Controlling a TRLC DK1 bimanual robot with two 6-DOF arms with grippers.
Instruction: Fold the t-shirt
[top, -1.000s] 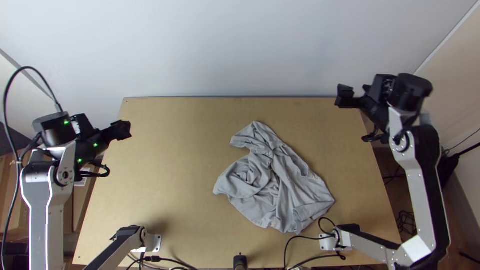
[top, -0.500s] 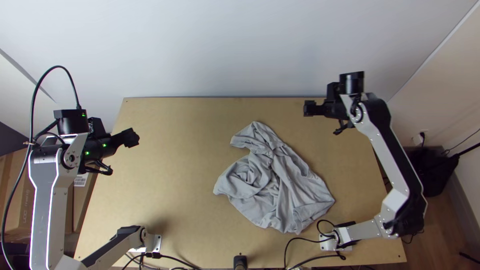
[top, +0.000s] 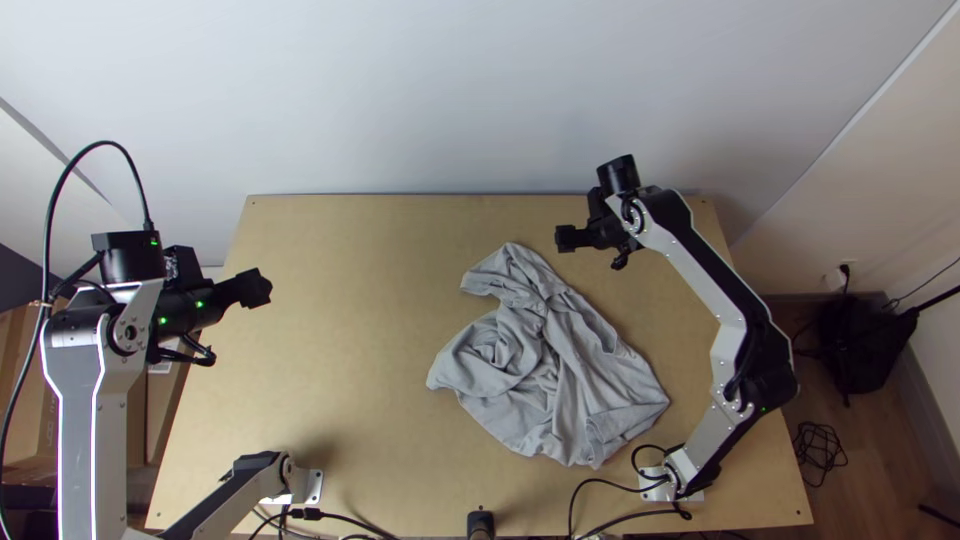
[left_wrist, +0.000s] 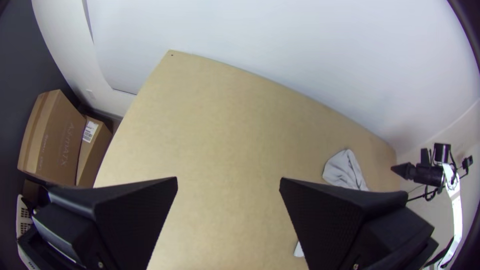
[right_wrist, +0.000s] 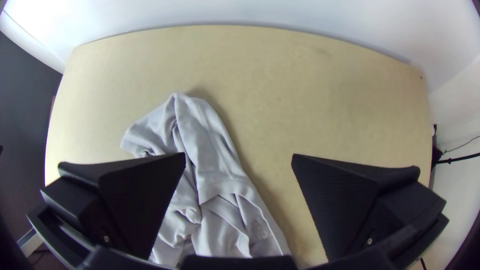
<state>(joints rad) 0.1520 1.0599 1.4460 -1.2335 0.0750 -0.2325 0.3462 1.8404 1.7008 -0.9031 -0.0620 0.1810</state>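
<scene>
Jaws (L & R) spread apart, grey tee (top: 590, 375) bunched on lt. wood table (top: 345, 340), white wall (top: 430, 95) behind.

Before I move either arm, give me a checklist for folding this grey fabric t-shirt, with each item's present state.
1. Grey fabric t-shirt fully on the light wooden table: ok.
2. Shirt spread flat: not ok, bunched and creased.
3. Both sleeves identified: cannot tell among the folds.
4. Black left gripper open and empty: ok.
5. Black right gripper open and empty: ok.
6. Left gripper near the shirt: not ok, off at the table's left side.
</scene>
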